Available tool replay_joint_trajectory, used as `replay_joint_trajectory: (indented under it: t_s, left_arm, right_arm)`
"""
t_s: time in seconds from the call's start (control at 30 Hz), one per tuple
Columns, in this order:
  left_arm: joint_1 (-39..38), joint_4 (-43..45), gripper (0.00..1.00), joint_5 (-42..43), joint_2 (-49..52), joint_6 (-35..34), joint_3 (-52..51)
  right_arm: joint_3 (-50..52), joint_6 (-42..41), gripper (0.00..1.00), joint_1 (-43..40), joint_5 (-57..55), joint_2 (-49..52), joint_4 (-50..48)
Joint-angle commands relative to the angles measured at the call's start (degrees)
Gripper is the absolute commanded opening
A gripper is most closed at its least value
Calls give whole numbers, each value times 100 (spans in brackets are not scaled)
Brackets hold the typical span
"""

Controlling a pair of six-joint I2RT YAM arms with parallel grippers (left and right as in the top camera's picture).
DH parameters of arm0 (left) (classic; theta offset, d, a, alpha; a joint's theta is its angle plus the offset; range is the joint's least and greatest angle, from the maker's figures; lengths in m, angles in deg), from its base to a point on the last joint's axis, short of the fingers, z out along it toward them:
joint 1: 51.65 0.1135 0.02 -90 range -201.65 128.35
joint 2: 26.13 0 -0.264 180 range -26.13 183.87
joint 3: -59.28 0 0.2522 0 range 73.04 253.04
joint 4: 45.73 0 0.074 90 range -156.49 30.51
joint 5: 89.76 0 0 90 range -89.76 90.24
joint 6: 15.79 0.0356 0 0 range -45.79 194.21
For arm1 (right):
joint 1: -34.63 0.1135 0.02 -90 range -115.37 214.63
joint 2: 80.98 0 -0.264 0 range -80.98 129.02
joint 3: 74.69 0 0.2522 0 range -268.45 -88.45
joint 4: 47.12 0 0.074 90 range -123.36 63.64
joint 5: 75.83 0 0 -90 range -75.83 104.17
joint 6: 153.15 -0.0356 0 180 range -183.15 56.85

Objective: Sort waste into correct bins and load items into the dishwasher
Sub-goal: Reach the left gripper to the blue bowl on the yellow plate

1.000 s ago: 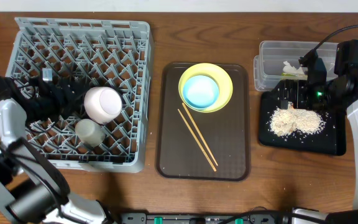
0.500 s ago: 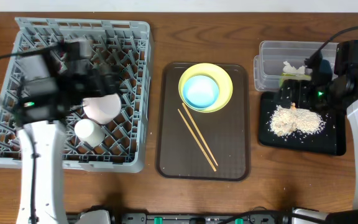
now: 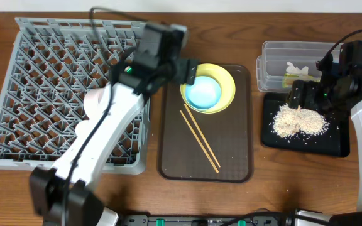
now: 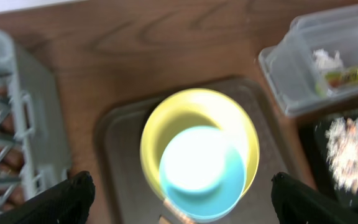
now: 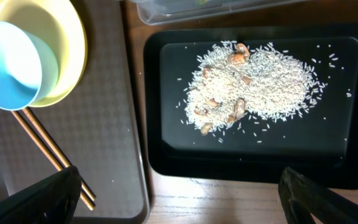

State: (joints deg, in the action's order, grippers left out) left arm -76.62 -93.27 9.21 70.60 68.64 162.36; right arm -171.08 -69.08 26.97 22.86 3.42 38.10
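A light blue bowl [image 3: 203, 93] sits in a yellow plate [image 3: 228, 81] on the dark brown tray [image 3: 181, 157], with two chopsticks [image 3: 200, 139] in front of it. My left gripper [image 3: 190, 72] hovers open over the plate's left side; in the left wrist view its fingers [image 4: 182, 199] straddle the bowl [image 4: 201, 168]. A pink bowl [image 3: 95, 100] and a white cup [image 3: 82, 129] show in the grey rack [image 3: 43, 63], partly hidden by my left arm. My right gripper [image 3: 300, 94] is open and empty above rice scraps [image 3: 300, 122] on the black tray [image 3: 332, 141].
The clear tub [image 3: 270, 63] behind the black tray holds a white tissue [image 3: 296, 68] and a green-and-orange wrapper [image 3: 289, 78]. The right wrist view shows the rice [image 5: 253, 84], the plate [image 5: 73, 56] and the chopsticks [image 5: 48, 146].
My left arm has swung right from the rack to above the yellow plate, leaving the pink bowl and cup in the rack. My right gripper has shifted slightly over the black tray.
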Motion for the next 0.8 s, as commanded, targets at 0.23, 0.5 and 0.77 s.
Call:
replay_joint_trajectory:
  t_s: [0.23, 0.5, 0.77]
  left_arm:
    - [-809, 264, 92, -238, 1609, -223, 505]
    - [-1217, 262, 91, -240, 2424, -223, 505]
    - [-1246, 127, 61, -472, 2669, -225, 492]
  right_arm:
    - [-61, -87, 99, -31, -72, -66, 11]
    - [-61, -87, 99, -31, -72, -66, 11]
    - [-61, -87, 99, -31, -72, -66, 22]
